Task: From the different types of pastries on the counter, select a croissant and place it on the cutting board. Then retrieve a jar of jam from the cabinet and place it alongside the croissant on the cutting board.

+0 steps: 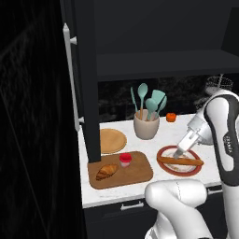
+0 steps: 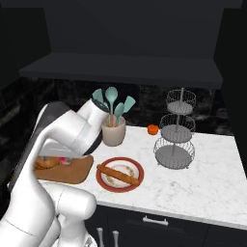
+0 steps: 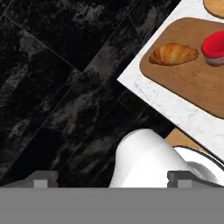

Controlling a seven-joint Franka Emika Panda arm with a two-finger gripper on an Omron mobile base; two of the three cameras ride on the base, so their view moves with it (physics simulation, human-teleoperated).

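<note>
Two items share the cutting board [image 1: 135,175] at lower left of the left base view: croissant [image 1: 107,171] and jar of jam [image 1: 125,159], side by side. We see our gripper [image 3: 112,177] spread wide, holding nothing, above the counter [image 1: 158,139].

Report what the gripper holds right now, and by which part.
Nothing is held. The gripper has its fingertips wide apart with nothing between them; the croissant and jam jar lie on the cutting board.
</note>
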